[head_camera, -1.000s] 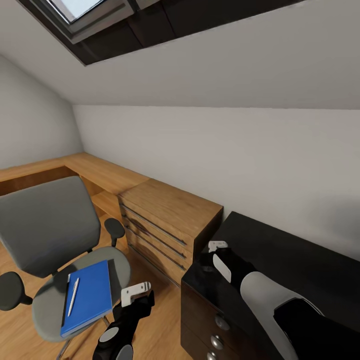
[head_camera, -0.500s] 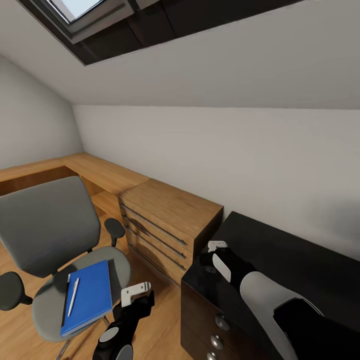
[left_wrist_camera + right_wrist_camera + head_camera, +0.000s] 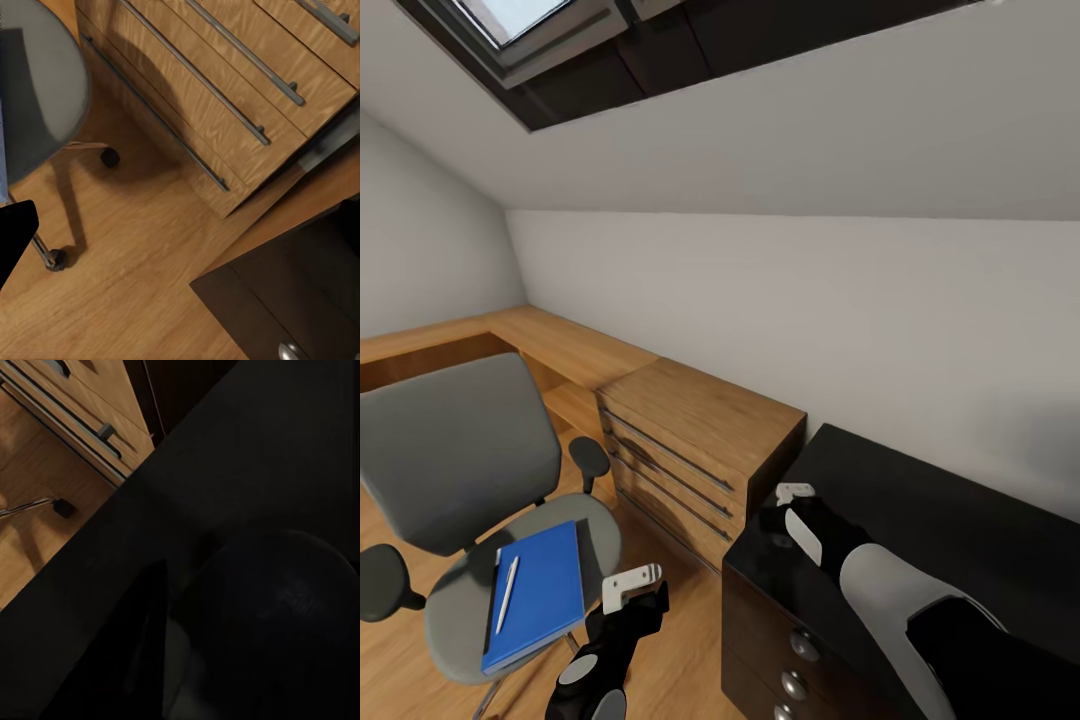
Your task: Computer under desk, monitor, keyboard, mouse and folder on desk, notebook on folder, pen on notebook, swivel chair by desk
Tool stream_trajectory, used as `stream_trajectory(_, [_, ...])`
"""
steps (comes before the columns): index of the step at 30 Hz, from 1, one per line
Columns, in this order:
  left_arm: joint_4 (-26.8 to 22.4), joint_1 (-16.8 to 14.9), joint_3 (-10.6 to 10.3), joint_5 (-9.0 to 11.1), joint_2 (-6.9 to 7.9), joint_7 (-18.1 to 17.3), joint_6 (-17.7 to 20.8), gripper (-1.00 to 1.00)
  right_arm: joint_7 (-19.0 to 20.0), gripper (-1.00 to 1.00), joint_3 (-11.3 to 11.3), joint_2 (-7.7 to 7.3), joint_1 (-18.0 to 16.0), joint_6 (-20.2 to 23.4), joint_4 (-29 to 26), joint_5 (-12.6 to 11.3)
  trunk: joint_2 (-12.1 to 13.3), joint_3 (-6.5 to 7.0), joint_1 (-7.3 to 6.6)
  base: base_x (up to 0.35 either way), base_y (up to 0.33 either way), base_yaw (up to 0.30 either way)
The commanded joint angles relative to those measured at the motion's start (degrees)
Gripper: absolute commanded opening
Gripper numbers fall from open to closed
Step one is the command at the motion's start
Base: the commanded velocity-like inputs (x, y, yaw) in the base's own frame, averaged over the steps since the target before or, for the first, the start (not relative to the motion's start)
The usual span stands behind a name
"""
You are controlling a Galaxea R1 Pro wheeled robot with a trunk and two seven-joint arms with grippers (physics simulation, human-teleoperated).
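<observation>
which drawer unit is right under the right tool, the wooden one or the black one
The black drawer unit, with round silver knobs and a glossy top: the right tool hovers over its near corner. The light wooden drawer unit, with long bar handles, stands beside it, toward the swivel chair.

No text, label or number seems readable on anything here.

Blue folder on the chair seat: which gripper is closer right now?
Left. The left gripper hangs just beside the folder lying on the swivel chair, off the seat's edge. The right gripper is farther away, over the black desk corner.
</observation>
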Motion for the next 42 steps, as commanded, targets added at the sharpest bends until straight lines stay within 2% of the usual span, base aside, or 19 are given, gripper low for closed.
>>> stream_trajectory(1, [-0.1,0.0,-0.1,0.4,0.01,0.5,0.1,1.00,-0.3,-1.00,0.4,-0.04,0.0,0.3,0.2,-0.9,0.4,0.11,-0.22,0.000,0.000,0.000])
stream_trajectory(7, [-0.1,0.0,-0.1,0.4,0.01,0.5,0.1,1.00,-0.3,-1.00,0.3,-0.22,0.0,0.2,-0.8,-1.0,2.8,1.19,-1.54,0.000,0.000,0.000])
stream_trajectory(12, [-0.1,0.0,0.2,0.4,0.02,0.5,0.1,1.00,-0.3,-1.00,0.2,-0.42,0.1,0.2,-4.4,-1.0,4.8,2.09,-2.64,-0.026,0.000,0.000])
stream_trajectory(15, [-0.1,0.0,0.5,0.4,0.01,0.4,0.1,1.00,-2.7,-1.00,0.1,-0.72,0.4,0.3,-8.9,-0.9,6.0,2.63,-3.30,-0.248,0.000,0.000])
stream_trajectory(16, [-0.1,0.0,0.5,0.4,0.01,0.4,0.1,1.00,-6.1,-1.00,0.1,-1.13,1.7,0.3,-12.9,-0.9,6.4,2.81,-3.52,-0.310,0.000,0.000])
stream_trajectory(17, [-0.1,0.0,0.5,0.4,0.03,0.4,0.1,1.00,-11.1,-1.00,0.1,-1.71,4.3,0.3,-19.2,-0.9,6.8,2.98,-3.74,-0.323,0.005,0.000])
stream_trajectory(18, [-0.1,0.0,0.5,0.4,0.03,0.4,0.1,1.00,-13.0,-1.00,0.1,-1.97,5.5,0.4,-21.8,-0.9,7.2,3.16,-3.96,-0.326,0.014,0.000])
stream_trajectory(20, [-0.1,0.0,0.5,0.4,0.02,0.4,0.1,1.00,-20.8,-1.00,0.1,-3.14,11.5,1.2,-34.3,-1.0,8.0,3.52,-4.40,-0.331,0.046,0.000])
stream_trajectory(22, [-0.1,0.0,0.5,0.5,0.01,0.3,0.1,1.00,-25.8,-1.00,0.0,-4.33,17.8,3.0,-46.9,-1.2,8.8,3.88,-4.84,-0.334,0.074,0.000])
stream_trajectory(25, [-0.1,0.0,0.6,0.5,0.04,0.3,0.1,1.00,-28.5,-1.00,0.0,-5.99,24.6,4.4,-61.4,-2.1,10.0,4.42,-5.49,-0.336,0.088,0.000])
stream_trajectory(28, [-0.1,0.0,0.6,0.5,0.06,0.3,0.1,1.00,-29.3,-1.00,0.0,-6.52,27.0,5.0,-66.1,-2.7,10.0,4.42,-5.49,-0.315,0.091,0.000])
stream_trajectory(31, [-0.1,0.0,0.5,0.4,0.03,0.3,0.1,1.00,-29.5,-1.00,-0.1,-6.70,27.8,5.3,-68.2,-3.5,10.0,4.42,-5.49,-0.134,0.041,0.000])
stream_trajectory(32, [0.2,0.0,0.5,0.2,0.01,0.3,0.1,1.00,-29.7,-1.00,-1.9,-6.60,28.1,5.4,-70.3,-6.1,10.0,4.42,-5.49,-0.030,0.006,0.000])
stream_trajectory(36, [0.5,0.0,0.5,0.2,0.02,0.2,0.1,1.00,-29.8,-1.00,-3.7,-6.77,28.2,5.3,-71.4,-8.2,10.0,4.42,-5.49,-0.182,0.017,0.000])
stream_trajectory(37, [0.6,0.0,0.5,0.2,0.01,0.2,0.1,1.00,-31.2,-1.00,-8.8,-6.77,28.7,5.2,-71.7,-8.9,10.0,4.42,-5.49,-0.331,0.126,-0.244])
stream_trajectory(39, [0.6,0.0,0.4,0.2,0.01,0.3,0.1,1.00,-31.4,-1.00,-10.2,-6.78,28.8,5.2,-71.7,-9.6,10.0,4.42,-5.49,-0.332,0.129,-0.257])
stream_trajectory(40, [0.6,0.0,0.4,0.2,0.01,0.3,0.1,1.00,-31.5,-1.00,-11.1,-6.82,28.8,5.2,-71.7,-11.1,10.0,4.42,-5.49,-0.328,0.148,-0.267])
stream_trajectory(42, [0.6,0.0,0.4,0.1,0.01,0.3,0.1,1.00,-31.6,-1.00,-12.2,-6.91,28.8,5.2,-71.7,-12.6,10.0,4.42,-5.49,-0.311,0.175,-0.270])
